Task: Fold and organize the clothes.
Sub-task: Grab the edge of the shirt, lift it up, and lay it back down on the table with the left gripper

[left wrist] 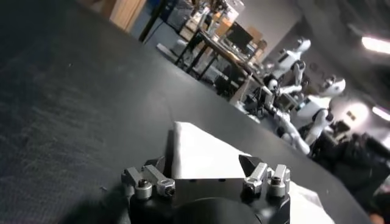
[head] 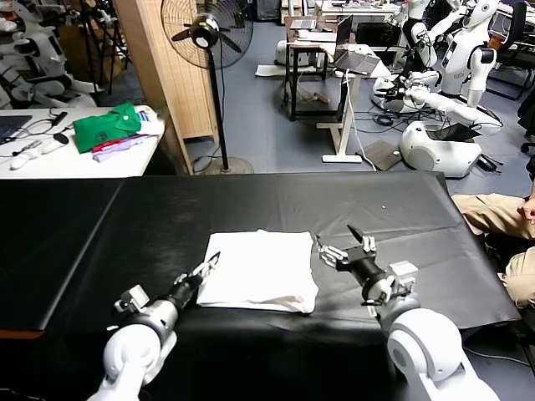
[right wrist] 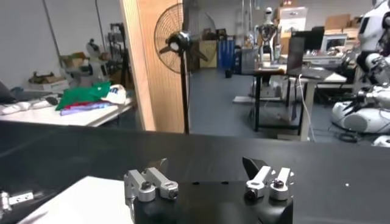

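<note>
White T-shirt folded square, soft, poss. cotton, on matte black table; left end effector & right end effector both released.

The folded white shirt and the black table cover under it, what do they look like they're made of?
White shirt: looks like soft matte knit fabric, likely cotton; its edges slump and a lower corner wrinkles. Black table cover: appears to be a thin matte cloth or sheet, with faint creases and a fine grainy texture in the left wrist view; exact material unclear.

White T-shirt lies folded on black table.
</note>
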